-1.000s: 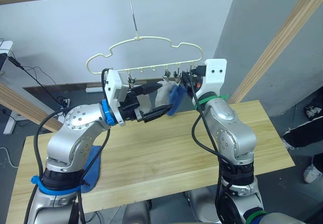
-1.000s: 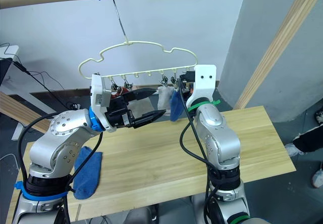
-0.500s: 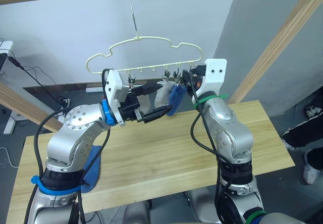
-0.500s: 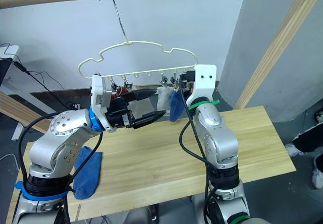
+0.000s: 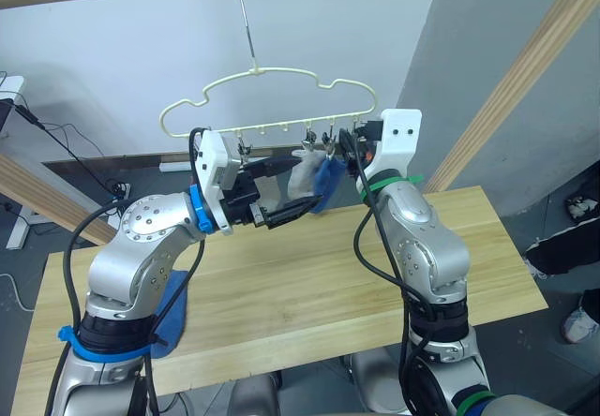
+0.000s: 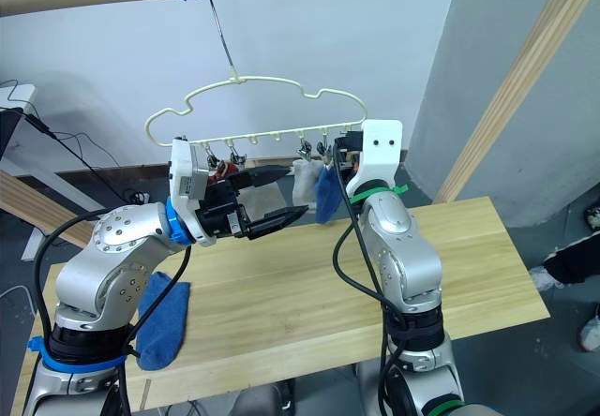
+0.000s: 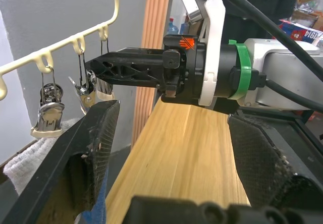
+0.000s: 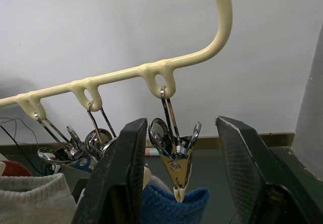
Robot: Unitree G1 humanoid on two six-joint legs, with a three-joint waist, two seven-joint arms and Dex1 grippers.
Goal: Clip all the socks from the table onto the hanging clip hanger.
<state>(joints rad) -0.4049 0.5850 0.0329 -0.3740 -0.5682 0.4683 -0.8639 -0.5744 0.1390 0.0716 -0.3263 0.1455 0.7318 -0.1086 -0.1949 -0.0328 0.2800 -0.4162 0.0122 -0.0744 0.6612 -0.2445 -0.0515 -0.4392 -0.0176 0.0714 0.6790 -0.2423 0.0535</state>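
A: Where are the socks?
B: A blue sock (image 8: 174, 207) hangs from a clip (image 8: 176, 169) on the clip hanger (image 6: 251, 81), right between the right gripper (image 8: 184, 183) fingers, partly open. A grey sock (image 5: 302, 174) hangs beside it.
A: And the left gripper (image 5: 281, 191)?
B: Partly open too, holding nothing, just left of those socks. Another blue sock (image 6: 160, 326) lies on the table (image 6: 309, 294), far below it.

The clip hanger (image 5: 267, 107) has the right gripper and hung socks crowding its right end; the left gripper is by its left clips.
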